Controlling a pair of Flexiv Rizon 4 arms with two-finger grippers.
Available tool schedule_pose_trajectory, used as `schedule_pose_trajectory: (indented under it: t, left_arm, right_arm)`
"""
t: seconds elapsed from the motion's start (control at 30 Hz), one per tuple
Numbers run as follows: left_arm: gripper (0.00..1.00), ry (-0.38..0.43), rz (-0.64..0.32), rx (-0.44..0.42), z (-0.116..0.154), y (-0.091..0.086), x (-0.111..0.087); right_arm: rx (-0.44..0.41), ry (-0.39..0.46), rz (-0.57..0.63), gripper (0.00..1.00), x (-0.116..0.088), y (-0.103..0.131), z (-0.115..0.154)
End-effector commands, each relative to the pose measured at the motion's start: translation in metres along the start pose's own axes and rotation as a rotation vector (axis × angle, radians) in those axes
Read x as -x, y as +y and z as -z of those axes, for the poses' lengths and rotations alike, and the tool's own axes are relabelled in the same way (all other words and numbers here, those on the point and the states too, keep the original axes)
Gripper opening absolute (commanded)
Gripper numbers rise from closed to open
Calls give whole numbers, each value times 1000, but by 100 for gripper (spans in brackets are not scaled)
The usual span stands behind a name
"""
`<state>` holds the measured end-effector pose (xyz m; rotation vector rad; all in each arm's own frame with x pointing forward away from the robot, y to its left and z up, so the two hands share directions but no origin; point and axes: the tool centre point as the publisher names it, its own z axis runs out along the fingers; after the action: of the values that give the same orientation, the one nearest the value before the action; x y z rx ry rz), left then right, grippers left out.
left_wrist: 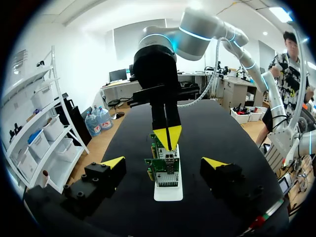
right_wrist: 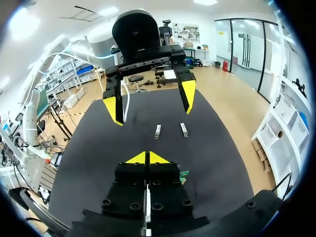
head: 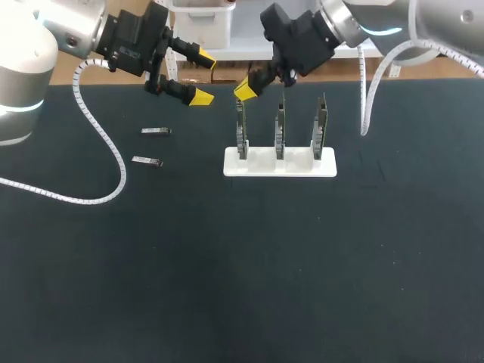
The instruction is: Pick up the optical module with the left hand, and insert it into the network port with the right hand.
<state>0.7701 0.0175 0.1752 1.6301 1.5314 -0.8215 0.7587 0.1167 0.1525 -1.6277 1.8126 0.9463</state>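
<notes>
Black table point(head: 242, 287), two optical modules point(head: 156, 131) lying flat, left hand point(head: 203, 77) spread, right hand point(head: 246, 89) pinched together above boards point(head: 280, 128)

Both arms alike. left arm point(head: 30, 68): fat rounded silver-white links, cyan light ring point(head: 19, 107) at joint, white spiral-wrapped cable point(head: 113, 155) trailing off wrist. right arm point(head: 363, 23): same silver shell, cyan band point(head: 378, 31), coiled white hose point(head: 365, 98). left gripper point(head: 203, 77), right gripper point(head: 246, 89): blocky matte-black bodies, black fingers, bright yellow wedge tips. Recessed black screws point(right_wrist: 131, 206) along right gripper's finger blocks.
</notes>
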Motion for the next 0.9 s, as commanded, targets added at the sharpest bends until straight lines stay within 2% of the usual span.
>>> schedule_pose_trajectory:
  t: [0.03,0.9]
  left_arm:
    - [100,6,2,-5,0,2,1]
    - [100,6,2,-5,0,2,1]
  right_arm:
    - [12,3,-5,0,-2,-3,-4]
    - [25,-8,-29,0,-8,-9,-11]
